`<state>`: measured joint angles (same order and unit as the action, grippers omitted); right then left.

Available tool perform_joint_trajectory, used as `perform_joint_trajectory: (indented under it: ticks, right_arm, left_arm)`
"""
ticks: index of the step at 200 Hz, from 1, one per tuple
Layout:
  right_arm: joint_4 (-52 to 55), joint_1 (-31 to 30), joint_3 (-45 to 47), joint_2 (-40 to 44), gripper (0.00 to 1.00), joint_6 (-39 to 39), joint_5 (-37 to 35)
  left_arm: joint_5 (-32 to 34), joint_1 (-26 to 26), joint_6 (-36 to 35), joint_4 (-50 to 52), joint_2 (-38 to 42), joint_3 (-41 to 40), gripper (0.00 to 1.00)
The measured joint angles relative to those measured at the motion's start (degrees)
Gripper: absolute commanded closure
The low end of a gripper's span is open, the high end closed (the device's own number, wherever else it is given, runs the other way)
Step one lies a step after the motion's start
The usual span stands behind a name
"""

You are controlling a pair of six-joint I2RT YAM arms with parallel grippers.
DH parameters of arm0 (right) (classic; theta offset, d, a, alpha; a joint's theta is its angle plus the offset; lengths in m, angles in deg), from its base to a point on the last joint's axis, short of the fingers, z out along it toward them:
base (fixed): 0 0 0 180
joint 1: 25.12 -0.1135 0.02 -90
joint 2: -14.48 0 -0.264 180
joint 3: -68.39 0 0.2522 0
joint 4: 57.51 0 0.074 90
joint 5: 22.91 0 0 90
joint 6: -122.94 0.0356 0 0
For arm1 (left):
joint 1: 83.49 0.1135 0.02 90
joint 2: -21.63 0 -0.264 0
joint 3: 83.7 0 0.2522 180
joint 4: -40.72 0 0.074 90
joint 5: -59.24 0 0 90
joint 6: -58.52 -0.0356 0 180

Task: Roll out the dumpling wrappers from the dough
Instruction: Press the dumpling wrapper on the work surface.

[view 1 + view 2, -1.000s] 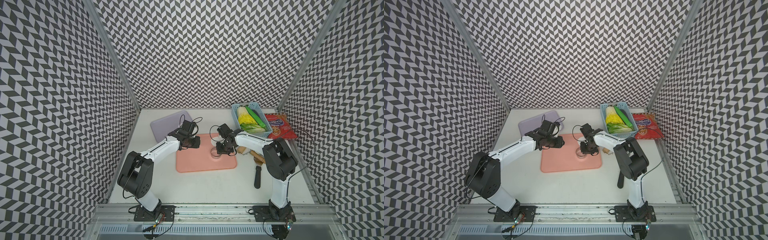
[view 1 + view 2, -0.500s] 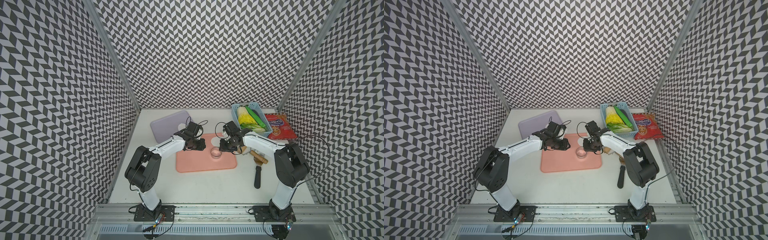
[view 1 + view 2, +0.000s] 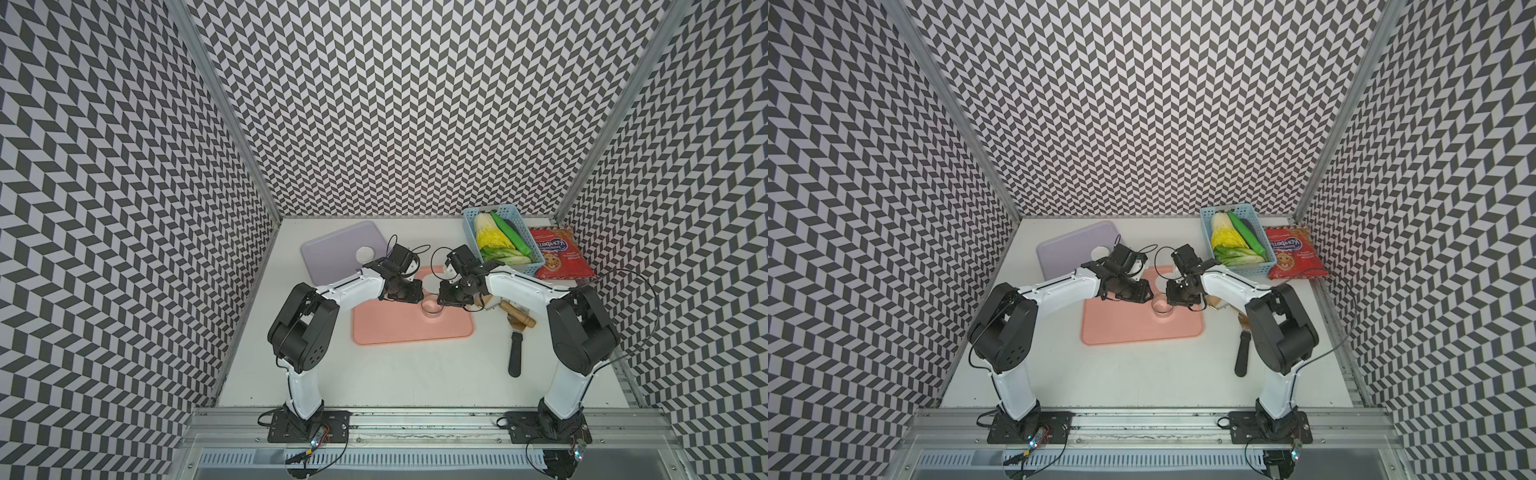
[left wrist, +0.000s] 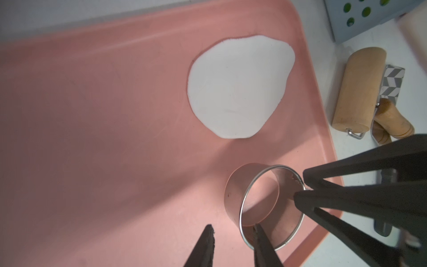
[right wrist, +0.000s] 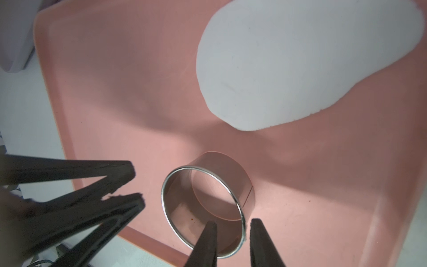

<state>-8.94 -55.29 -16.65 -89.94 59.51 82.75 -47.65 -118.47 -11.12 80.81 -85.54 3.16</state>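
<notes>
The dough (image 4: 238, 87) lies as a flat white sheet of uneven outline on the pink board (image 3: 386, 328), close to the board's far edge and towards its far right corner. Just beside it, nearer the front edge, a steel ring cutter (image 5: 221, 175) stands on the board, apart from the dough, with pink showing through it.

The right gripper (image 5: 233, 222) points down at the ring's right side. Its jaws are apart and straddle the thin steel wall, one fingertip inside the ring and one outside. Whether either pad presses the steel cannot be told. The left gripper (image 4: 233, 227) reaches in from the ring's left side, its jaws also apart and its tips just beside the rim. Contact there cannot be told.

One dumpling wrapper (image 3: 365, 252), a neat round white disc, lies near the right edge of a lilac tray (image 3: 328, 249) towards the far left corner of the worktop (image 3: 415, 374).

Off the board's right edge lie a wooden rolling pin (image 4: 360, 87) and, nearer the front, a black-handled scraper (image 3: 514, 353). A blue basket (image 3: 532, 268) of greens stands at the far edge, with a red snack bag (image 3: 559, 253) beside it in the far right corner.
</notes>
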Motion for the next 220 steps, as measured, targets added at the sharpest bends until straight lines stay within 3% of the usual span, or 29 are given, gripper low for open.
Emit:
perform_joint_trajectory:
  ticks: [36, 63, 156, 174, 209, 220]
  right_arm:
    - [-0.6, 0.0, 0.3, 0.0, 0.74, 0.0, 0.4]
    - [-0.8, 0.0, 0.7, 0.0, 0.83, 0.3, 0.7]
    - [-1.0, -0.1, 0.6, -1.3, 0.83, 0.6, 1.8]
    - [-1.0, -0.1, 0.6, -1.8, 0.84, 0.6, 2.2]
    - [-0.9, -0.3, -0.4, -2.6, 1.0, 0.7, 2.4]
    - [-0.6, -0.3, -0.9, -2.8, 1.0, 0.7, 2.3]
  left_arm:
    - [0.0, -0.6, -0.2, 1.1, -1.9, 0.0, 0.69]
    - [0.0, -0.7, -0.4, 1.3, -2.6, 0.2, 0.72]
    - [0.4, -0.8, -1.2, 2.5, -3.6, 2.3, 0.77]
    - [0.7, -0.8, -1.1, 2.6, -3.6, 2.3, 0.84]
    - [1.0, -1.0, -1.4, 2.8, -3.6, 2.5, 0.95]
    - [1.3, -1.0, -1.4, 3.0, -3.6, 2.8, 0.99]
